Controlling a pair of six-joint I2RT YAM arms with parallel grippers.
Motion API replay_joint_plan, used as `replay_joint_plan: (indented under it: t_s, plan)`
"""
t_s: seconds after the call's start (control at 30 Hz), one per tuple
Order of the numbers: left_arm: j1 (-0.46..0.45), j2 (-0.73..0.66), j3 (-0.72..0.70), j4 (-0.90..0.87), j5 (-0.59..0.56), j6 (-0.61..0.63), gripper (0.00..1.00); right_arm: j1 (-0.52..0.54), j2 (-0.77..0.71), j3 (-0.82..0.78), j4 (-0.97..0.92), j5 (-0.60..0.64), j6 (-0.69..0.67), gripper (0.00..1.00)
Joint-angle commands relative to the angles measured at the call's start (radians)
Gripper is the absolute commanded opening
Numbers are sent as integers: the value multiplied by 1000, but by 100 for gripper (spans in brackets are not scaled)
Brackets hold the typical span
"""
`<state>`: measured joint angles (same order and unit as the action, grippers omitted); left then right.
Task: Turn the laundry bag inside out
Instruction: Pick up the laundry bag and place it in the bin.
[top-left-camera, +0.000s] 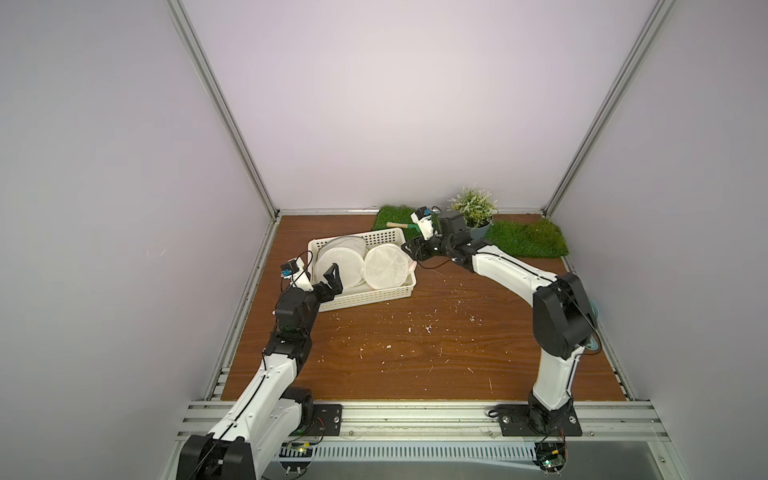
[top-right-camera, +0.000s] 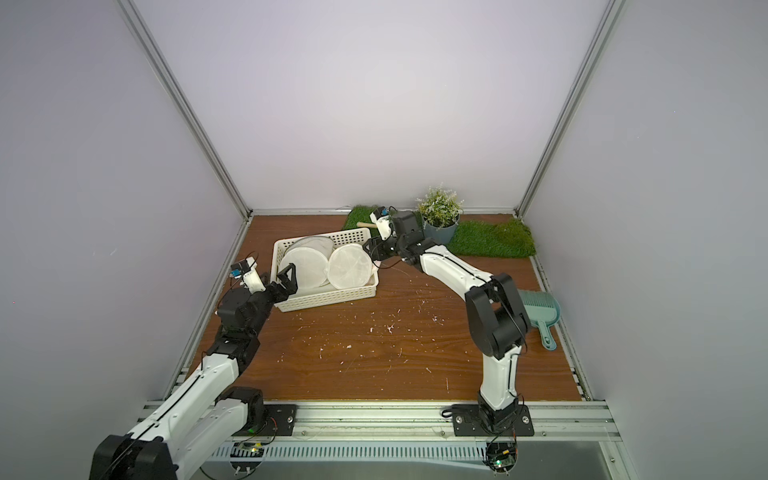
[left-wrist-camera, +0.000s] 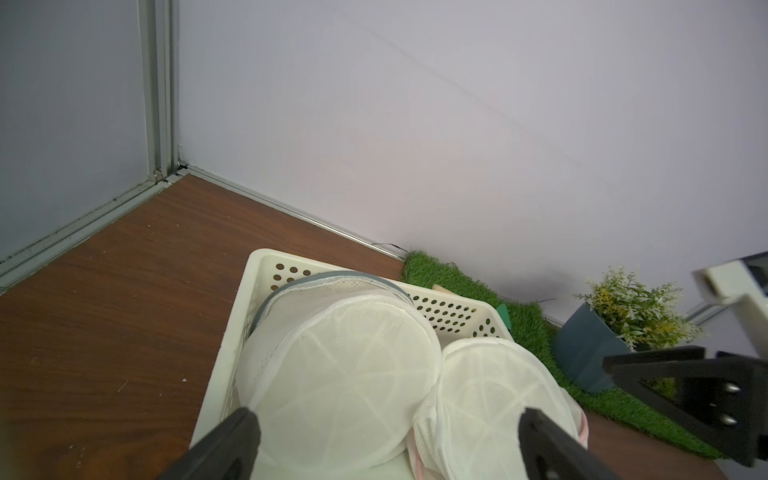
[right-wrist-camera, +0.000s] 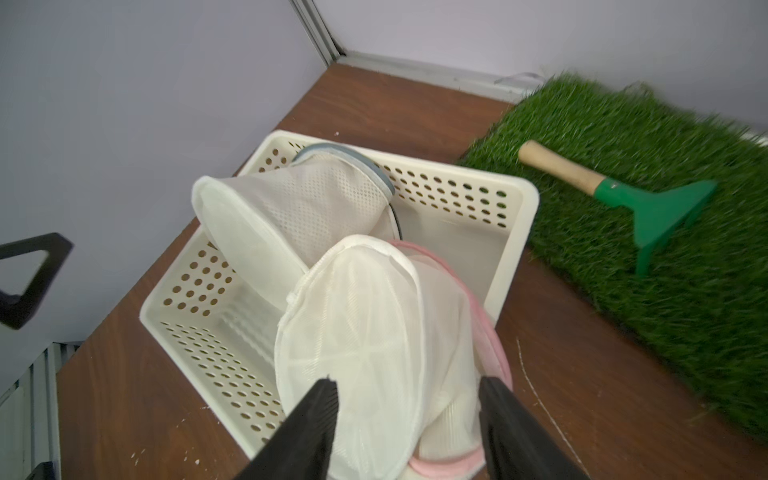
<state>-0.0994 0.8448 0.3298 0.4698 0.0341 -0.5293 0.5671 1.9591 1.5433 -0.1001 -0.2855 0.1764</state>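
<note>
White pink-rimmed mesh laundry bag lies between the right gripper jaws, grip unclear; left gripper spread wide.

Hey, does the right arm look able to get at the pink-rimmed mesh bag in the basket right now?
Probably yes. The right hand has its fingers on either side of the pink-rimmed bag, which rises above the basket rim, and nothing blocks the way.

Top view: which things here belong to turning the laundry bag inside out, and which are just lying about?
Job: pink-rimmed laundry bag, straddled by the right gripper; grey-rimmed laundry bag; basket holding both; left gripper.
Lying about: potted plant, grass mats, green garden tool, teal dustpan.
</note>
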Motion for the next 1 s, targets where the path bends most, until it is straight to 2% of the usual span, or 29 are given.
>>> replay_joint_plan:
  t_s: [0.0, 0.23, 0.43, 0.53, 0.67, 0.83, 0.9, 0.97]
  plan:
    - [13, -32, -14, -33, 24, -26, 100, 20, 47, 106, -136, 77, -30, 57]
    - [15, -33, -21, -34, 53, -40, 100, 41, 149, 216, -158, 73, -15, 45]
    - [17, -21, -15, -32, 67, -38, 100, 48, 201, 283, -203, 28, -13, 15]
    - [17, -24, -13, -34, 75, -28, 100, 50, 186, 297, -201, 10, -3, 6]
    - [17, -16, 12, -32, 147, 20, 100, 49, 111, 305, -186, 9, 27, 2]
    - [14, 25, 70, 56, 363, 96, 99, 48, -99, 211, -99, 130, 113, 0]
    - [-6, 24, 73, 137, 415, 121, 99, 49, -194, 167, -76, 188, 132, 0]
    - [-32, 23, 105, 146, 452, 193, 100, 48, -276, 146, -94, 261, 138, 0]
